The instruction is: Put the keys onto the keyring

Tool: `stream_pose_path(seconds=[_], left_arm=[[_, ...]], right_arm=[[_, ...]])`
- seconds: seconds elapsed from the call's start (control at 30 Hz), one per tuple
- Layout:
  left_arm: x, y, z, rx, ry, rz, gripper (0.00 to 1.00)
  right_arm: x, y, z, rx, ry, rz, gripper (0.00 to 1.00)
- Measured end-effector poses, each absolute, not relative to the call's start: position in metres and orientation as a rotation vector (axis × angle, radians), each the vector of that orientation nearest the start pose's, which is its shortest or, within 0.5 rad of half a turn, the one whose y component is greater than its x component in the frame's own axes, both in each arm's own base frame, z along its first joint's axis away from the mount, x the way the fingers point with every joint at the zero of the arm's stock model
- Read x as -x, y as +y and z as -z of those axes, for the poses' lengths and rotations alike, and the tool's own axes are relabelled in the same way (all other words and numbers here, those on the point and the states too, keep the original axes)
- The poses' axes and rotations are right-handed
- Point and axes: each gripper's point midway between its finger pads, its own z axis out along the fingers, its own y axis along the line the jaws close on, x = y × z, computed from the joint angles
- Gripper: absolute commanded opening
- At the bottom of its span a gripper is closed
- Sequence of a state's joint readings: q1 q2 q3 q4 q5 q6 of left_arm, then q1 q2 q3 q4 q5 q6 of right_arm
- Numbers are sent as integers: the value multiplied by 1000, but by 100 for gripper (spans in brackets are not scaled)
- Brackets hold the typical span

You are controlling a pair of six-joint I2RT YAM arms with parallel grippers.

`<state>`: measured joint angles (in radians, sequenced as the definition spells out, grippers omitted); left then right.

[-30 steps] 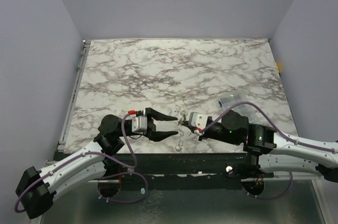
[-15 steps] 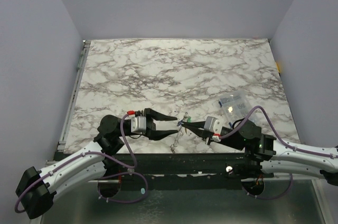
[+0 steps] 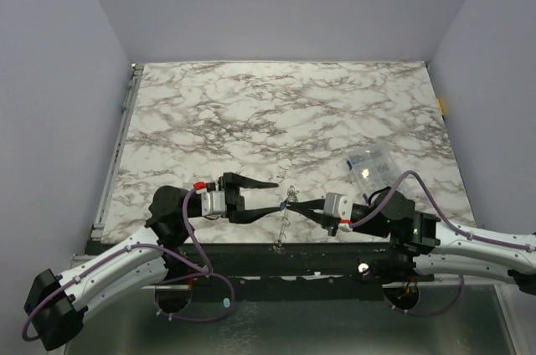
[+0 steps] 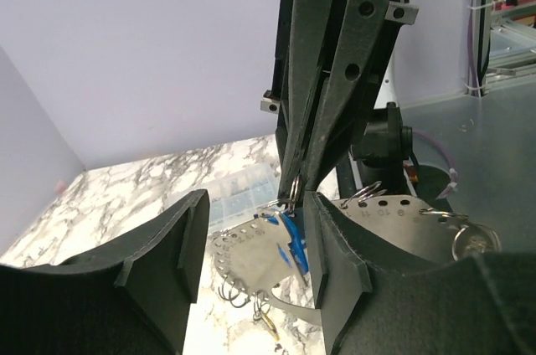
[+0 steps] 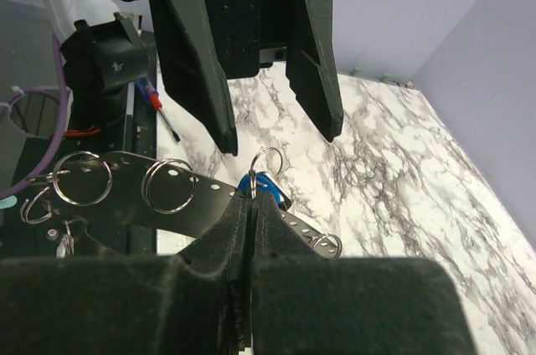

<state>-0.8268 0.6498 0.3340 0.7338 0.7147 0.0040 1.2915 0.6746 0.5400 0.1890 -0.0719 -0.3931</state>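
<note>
The keyring, a flat grey metal hoop with a row of holes and small split rings, hangs in the air over the table's near edge. My right gripper is shut on its top edge, beside a blue key that hangs from a small ring there. My left gripper is open, its fingertips just short of the hoop. Its right finger is close to the blue key. A yellow key dangles from the hoop's lower edge. A bit of a green key shows at the hoop's far end.
A clear plastic box lies on the marble table just behind the right arm. The table's front edge and a dark metal rail run right below both grippers. Lilac walls close in the table on three sides.
The right arm drew back toward the near edge with the keyring, uncovering more of the clear box. The left gripper barely moved, its fingertips just short of the hoop.
</note>
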Motion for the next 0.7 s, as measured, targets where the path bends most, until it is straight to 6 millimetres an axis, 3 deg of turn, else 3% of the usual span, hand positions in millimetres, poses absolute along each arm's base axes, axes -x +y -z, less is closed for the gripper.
stream_pose_path(seconds=[0.13, 0.6, 0.7], left_arm=[[-97, -275, -296, -1096, 783, 1093, 43], [-88, -276, -279, -1194, 700, 1044, 41], [-87, -276, -278, -1204, 691, 1044, 32]], right_arm=[[-88, 303, -280, 1230, 1003, -776, 1], [-83, 307, -270, 1285, 1023, -789, 1], [-82, 309, -272, 1291, 1023, -796, 1]])
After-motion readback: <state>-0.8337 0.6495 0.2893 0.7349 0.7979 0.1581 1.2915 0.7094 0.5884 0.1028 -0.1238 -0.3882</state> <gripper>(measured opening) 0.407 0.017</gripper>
